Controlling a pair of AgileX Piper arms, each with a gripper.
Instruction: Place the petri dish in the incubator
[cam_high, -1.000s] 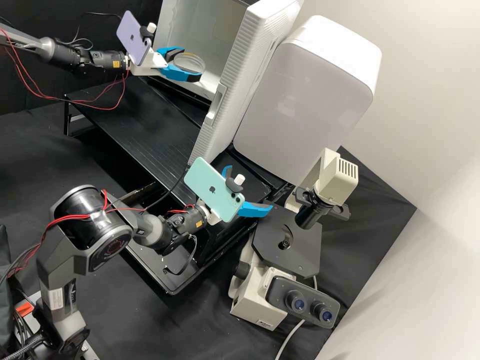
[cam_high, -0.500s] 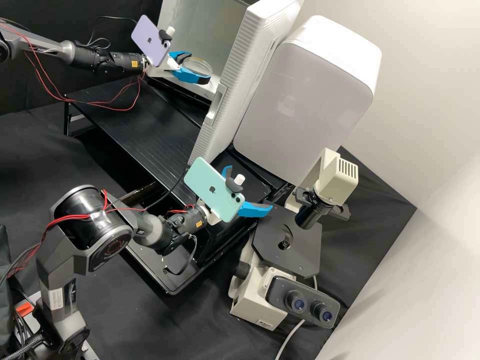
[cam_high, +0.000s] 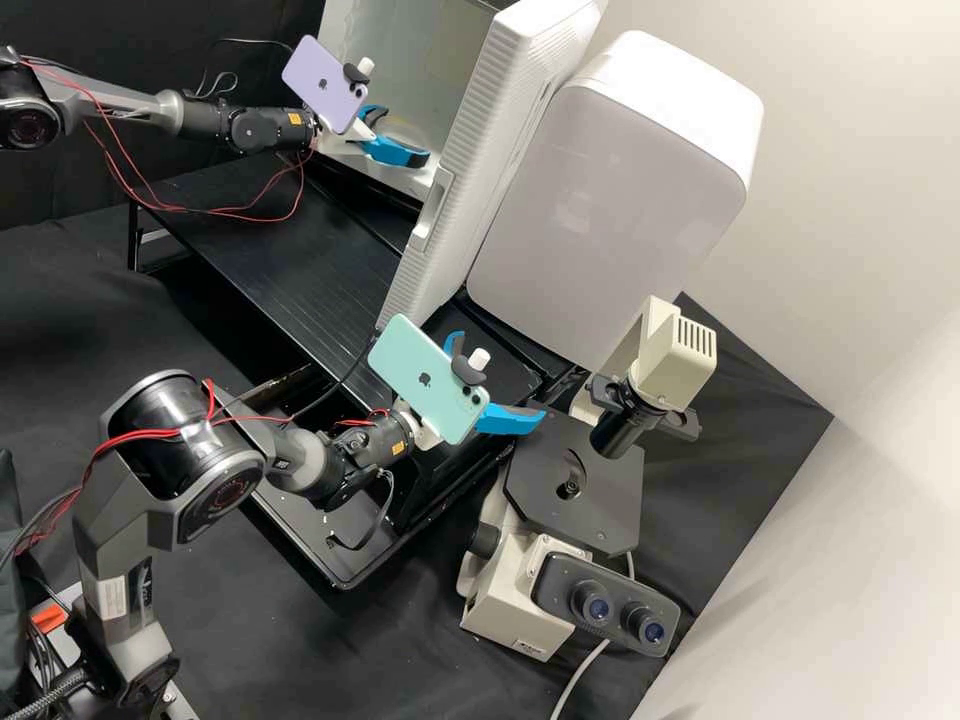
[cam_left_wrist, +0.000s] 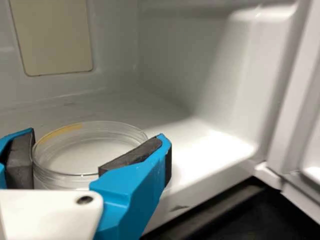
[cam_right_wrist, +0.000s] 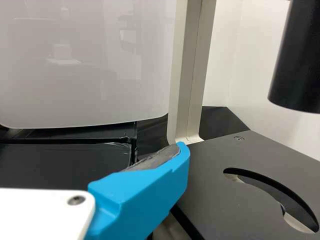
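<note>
A clear round petri dish sits between the two blue fingers of my left gripper, which is shut on it. The dish hangs just over the white floor inside the incubator. In the high view the left gripper is at the mouth of the white incubator, beside its open ribbed door. My right gripper stands open and holds nothing, at the edge of the microscope stage, with one blue finger in the right wrist view.
A black slatted shelf runs under the incubator. A large white housing stands right of the door. The white microscope with its black stage sits at the front right. Red cables trail from the left arm.
The left arm has carried the petri dish to the right and deeper into the incubator opening. The right arm has not moved.
</note>
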